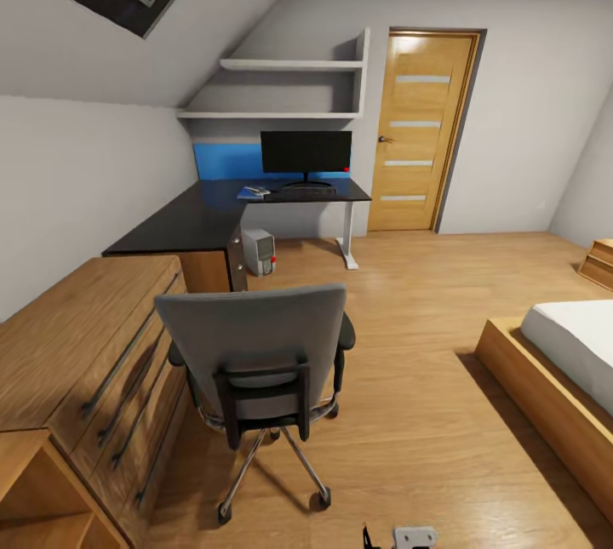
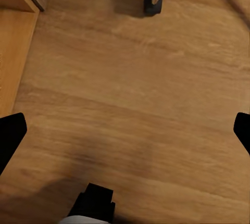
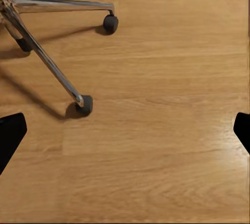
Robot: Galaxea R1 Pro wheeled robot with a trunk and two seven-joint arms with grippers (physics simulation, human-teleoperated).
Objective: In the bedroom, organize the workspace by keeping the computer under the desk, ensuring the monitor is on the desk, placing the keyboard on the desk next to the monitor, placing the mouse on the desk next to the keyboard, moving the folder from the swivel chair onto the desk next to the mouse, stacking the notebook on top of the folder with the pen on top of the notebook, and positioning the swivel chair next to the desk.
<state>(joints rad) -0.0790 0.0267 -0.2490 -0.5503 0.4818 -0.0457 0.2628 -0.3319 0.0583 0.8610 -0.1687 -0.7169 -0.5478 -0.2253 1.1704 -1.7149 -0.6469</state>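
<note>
The grey swivel chair (image 1: 255, 345) stands on the wooden floor with its back to me, and the backrest hides its seat. Beyond it is the black L-shaped desk (image 1: 183, 221). The monitor (image 1: 306, 151) stands on the desk with the keyboard (image 1: 308, 189) in front of it and a small blue flat item (image 1: 254, 191) to its left. The grey computer tower (image 1: 258, 251) sits under the desk. My left gripper (image 2: 125, 130) hangs open over bare floor near a chair caster (image 2: 152, 2). My right gripper (image 3: 125, 133) is open above the floor beside the chair's chrome base (image 3: 52, 62).
A wooden dresser (image 1: 85, 345) runs along the left wall, with an open shelf unit (image 1: 34, 489) at its near end. A bed (image 1: 562, 362) lies at the right. A wooden door (image 1: 421, 132) stands to the right of the desk, and wall shelves (image 1: 289, 89) hang above it.
</note>
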